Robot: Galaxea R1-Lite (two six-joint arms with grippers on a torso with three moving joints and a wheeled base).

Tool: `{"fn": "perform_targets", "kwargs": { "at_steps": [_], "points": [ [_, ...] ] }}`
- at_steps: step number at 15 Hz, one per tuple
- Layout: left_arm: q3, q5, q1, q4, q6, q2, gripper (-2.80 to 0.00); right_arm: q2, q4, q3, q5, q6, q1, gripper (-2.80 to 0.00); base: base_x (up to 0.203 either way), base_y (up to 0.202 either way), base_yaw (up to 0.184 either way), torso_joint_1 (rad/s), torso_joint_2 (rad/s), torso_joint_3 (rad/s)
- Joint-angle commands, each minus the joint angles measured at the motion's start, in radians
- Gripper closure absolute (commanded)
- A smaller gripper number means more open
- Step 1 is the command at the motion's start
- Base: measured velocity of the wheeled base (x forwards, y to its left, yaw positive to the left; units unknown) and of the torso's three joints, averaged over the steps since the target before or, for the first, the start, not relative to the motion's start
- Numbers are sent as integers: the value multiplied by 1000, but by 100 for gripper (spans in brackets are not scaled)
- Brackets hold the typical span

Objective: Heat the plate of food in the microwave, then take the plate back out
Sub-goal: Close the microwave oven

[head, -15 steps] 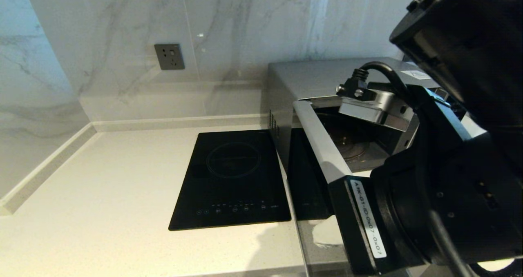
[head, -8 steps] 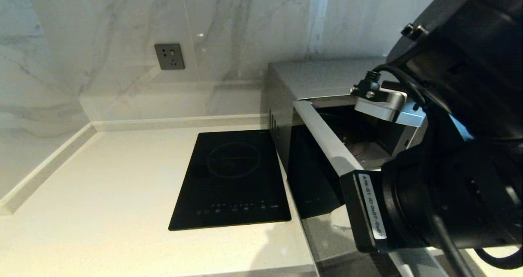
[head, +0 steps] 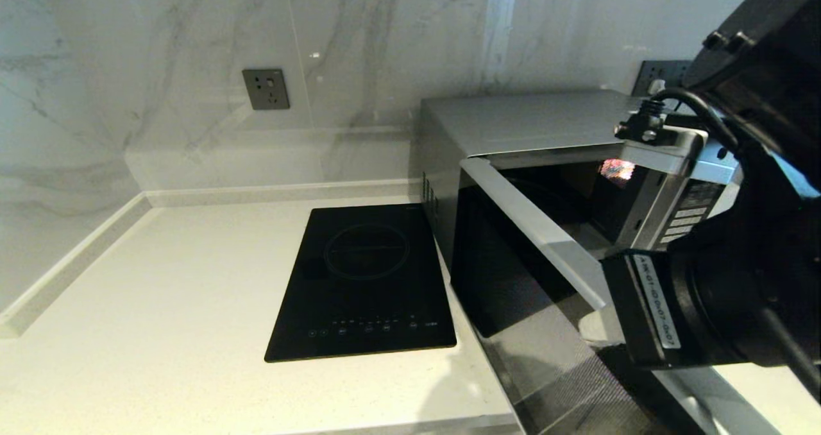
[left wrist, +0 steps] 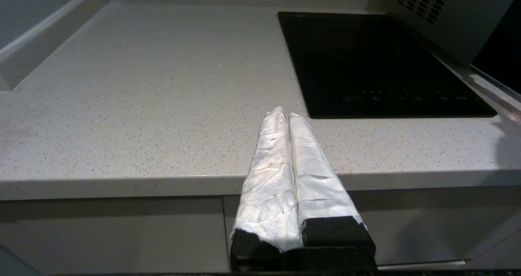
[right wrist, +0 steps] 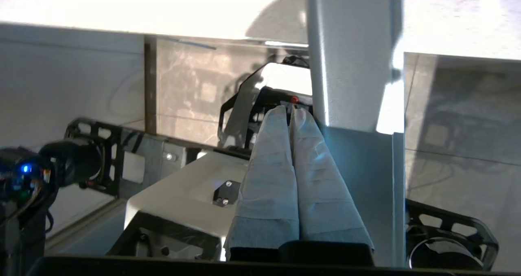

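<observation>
With its jaws closed, the right gripper (right wrist: 291,113) at the frame's lower right should press evenly along the microwave (head: 513,124) door edge (plate unseen), avoiding slipping off.

Silver-grey microwave (head: 513,120), black hob (head: 365,281), speckled cream counter (head: 160,307).
</observation>
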Motion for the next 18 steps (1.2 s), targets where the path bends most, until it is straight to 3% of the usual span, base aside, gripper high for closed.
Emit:
{"fn": "perform_targets", "kwargs": {
  "at_steps": [1,5,8,18],
  "points": [
    [0,0,0,0,-1,1,0,-21,10,5,-2,4,-33,0,0,0,0,0,0,0],
    [0,0,0,0,-1,1,0,-36,11,34,-2,6,-73,0,0,0,0,0,0,0],
    [0,0,0,0,-1,1,0,-26,44,35,-9,54,-120,0,0,0,0,0,0,0],
    [0,0,0,0,-2,1,0,19,40,0,-12,55,-366,0,0,0,0,0,0,0]
  ]
}}
